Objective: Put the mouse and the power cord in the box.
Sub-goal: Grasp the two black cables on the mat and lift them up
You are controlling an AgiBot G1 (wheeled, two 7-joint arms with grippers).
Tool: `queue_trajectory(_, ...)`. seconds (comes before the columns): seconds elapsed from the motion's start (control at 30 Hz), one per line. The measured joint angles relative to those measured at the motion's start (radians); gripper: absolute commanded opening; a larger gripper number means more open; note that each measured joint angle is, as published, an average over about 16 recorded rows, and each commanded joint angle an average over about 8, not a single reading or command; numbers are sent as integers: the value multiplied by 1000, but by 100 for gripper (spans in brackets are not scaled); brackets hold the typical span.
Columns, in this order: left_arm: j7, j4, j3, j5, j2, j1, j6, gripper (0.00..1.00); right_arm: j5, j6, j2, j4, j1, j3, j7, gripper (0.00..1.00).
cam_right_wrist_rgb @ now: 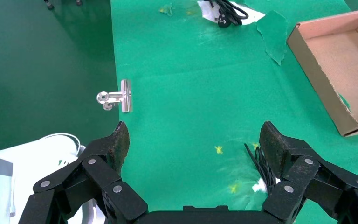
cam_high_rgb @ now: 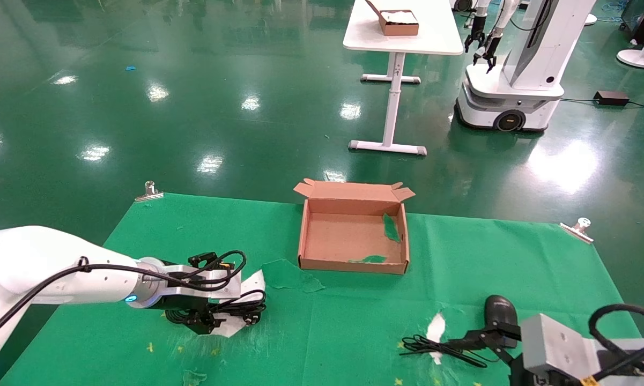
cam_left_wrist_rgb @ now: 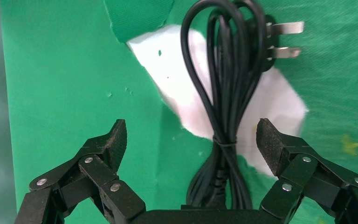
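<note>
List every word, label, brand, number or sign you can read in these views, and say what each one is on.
There is no readable text in any view.
The box, the power cord and the mouse show no lettering or label.
The left gripper and right gripper carry no markings either.

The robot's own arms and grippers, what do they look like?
The left arm is glossy white and rounded, ending in a silver wrist with a small blue light and looping black cables. The left gripper is black, with linked, riveted fingers and ridged dark pads. The right gripper matches it, behind a grey boxy wrist block with a thick black cable.
</note>
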Motion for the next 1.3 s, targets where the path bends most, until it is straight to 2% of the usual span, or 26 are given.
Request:
queue_trajectory(0.13, 32, 61, 0, 0, 22, -15, -22, 100, -104, -9, -25, -8, 35, -41, 19, 100)
queue_trajectory(0.3, 71, 118, -4, -11, 39, -30, -36, 100, -293, -19, -105, -68, 118, -118, 33, 100)
queue_trajectory(0.57, 117, 180, -10, -27, 56, -48, -45, 100, -570, 4, -313, -313, 289, -236, -13, 100)
queue_trajectory(0.73, 137, 208, -13, -33, 64, -56, -50, 100, -648, 46, -438, -513, 373, -272, -87, 100)
queue_trajectory(0.97, 160, 239, -16, -41, 72, -65, -55, 100, -691, 110, -568, -763, 451, -297, -190, 100)
queue_trajectory(1.0, 162, 243, -17, -41, 73, -66, -56, 95, -695, 118, -582, -793, 460, -299, -202, 100)
queue_trajectory(1.23, 174, 260, -18, -45, 78, -71, -59, 7, -718, 157, -648, -930, 499, -313, -254, 98)
queue_trajectory(1.27, 175, 262, -18, -45, 78, -71, -59, 0, -720, 160, -654, -941, 502, -315, -258, 94)
queue_trajectory(1.3, 176, 263, -19, -46, 79, -71, -59, 0, -722, 163, -658, -950, 505, -316, -261, 92)
